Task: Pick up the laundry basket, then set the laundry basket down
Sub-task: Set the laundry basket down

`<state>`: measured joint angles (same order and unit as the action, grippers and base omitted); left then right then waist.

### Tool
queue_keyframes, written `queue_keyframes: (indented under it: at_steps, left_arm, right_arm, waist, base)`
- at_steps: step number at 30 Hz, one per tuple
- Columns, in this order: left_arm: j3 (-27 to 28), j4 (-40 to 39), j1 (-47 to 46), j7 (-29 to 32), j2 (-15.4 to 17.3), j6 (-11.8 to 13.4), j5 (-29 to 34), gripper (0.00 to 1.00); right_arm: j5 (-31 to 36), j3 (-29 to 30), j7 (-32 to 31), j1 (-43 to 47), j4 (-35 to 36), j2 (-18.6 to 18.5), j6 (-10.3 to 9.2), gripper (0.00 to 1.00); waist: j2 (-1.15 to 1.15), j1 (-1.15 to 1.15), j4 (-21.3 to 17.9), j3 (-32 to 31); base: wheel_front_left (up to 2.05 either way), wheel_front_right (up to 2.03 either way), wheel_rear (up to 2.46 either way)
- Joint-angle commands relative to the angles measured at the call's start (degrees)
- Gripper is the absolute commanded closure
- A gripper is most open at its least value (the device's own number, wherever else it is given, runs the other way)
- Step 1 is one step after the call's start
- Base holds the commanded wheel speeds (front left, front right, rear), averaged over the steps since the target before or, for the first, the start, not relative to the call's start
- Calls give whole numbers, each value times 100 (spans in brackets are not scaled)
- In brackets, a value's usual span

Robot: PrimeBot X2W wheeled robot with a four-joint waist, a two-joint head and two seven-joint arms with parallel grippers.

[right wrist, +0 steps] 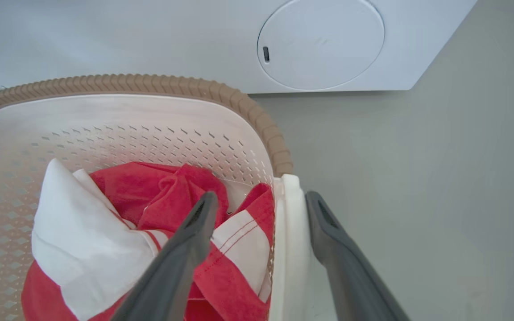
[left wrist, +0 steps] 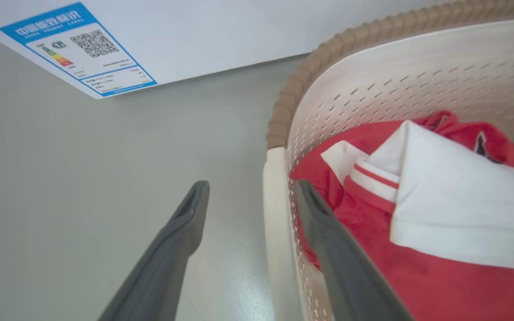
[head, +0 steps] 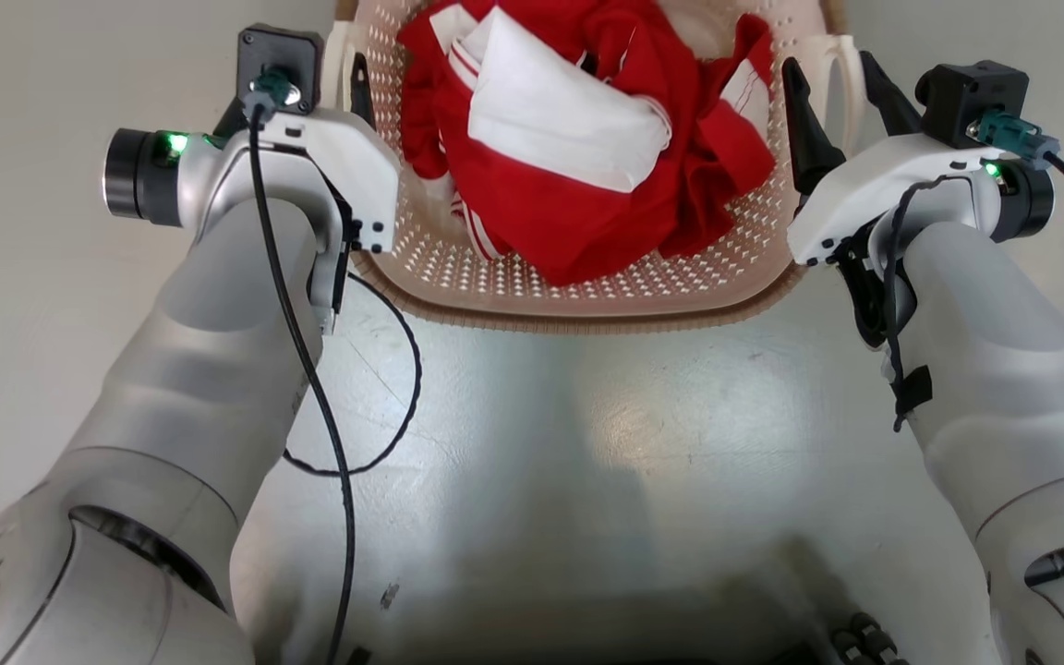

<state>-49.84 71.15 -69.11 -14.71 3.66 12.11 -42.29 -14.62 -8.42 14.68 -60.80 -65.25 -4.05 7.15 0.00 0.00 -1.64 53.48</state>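
Standing on the grey floor (head: 606, 434) in front of the robot, the laundry basket (head: 532, 277) is seen close to a white appliance (right wrist: 105, 40), though whether its base is fully on the floor cannot be told. It is judged to be light and fairly stiff: it is made of thin perforated plastic and stiffened by the brown rim (right wrist: 150, 84), while the walls may be expected to flex a little. The load of red and white clothes (head: 587, 157) is soft and is thought to add little weight, but it could shift if the basket is tipped. The smooth plastic may prove slippery against narrow fingers. Hold is best taken at the loop handles, both at once, so that the basket is kept level.

The left fingers (left wrist: 183, 232) are spread and are placed astride the left handle (left wrist: 275, 214), one outside the basket and one inside it; nothing is pinched yet. The right fingers (right wrist: 330, 240) are likewise spread astride the right handle (right wrist: 290, 209), with the outer one just beside it.

Counted: one basket, two handles (one to each side), two pairs of fingers, and one appliance with one round door (right wrist: 321, 42) and one blue-edged label (left wrist: 78, 49). The garments are heaped together, so their number cannot be told
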Motion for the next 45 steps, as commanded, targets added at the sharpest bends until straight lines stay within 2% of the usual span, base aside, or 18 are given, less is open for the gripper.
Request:
queue_keyframes:
  at_steps: [1,8,15,18,31,45]
  left_arm:
    - [76,-65,155,-29,137,37,48,0]
    - [240,-390,466,-29,205,86,256,0]
    - [866,-1248,1165,-29,333,178,534,0]
    - [1316,-1754,1739,-29,394,197,832,0]
    - [2606,-2543,3444,-29,285,-213,1659,0]
    - [3581,-3072,4653,-29,139,-593,2266,0]
  right_arm:
    - [33,-48,31,306,121,117,34,0]
    - [124,154,31,525,419,117,34,0]
    - [317,442,31,1003,817,117,34,0]
    - [549,582,31,1397,1117,117,34,0]
    - [1114,838,32,2701,1923,117,34,0]
    - [1357,953,32,3692,2395,100,34,0]
  waist:
    - [0,0,-18,-81]
    - [0,0,-61,-616]
    - [0,0,-45,-1521]
    - [0,0,1,-2165]
    - [0,0,202,-4038]
    - [0,0,408,-5162]
  base:
    - [0,0,0]
    - [0,0,0]
    - [0,0,0]
    - [0,0,0]
    - [0,0,0]
    - [0,0,0]
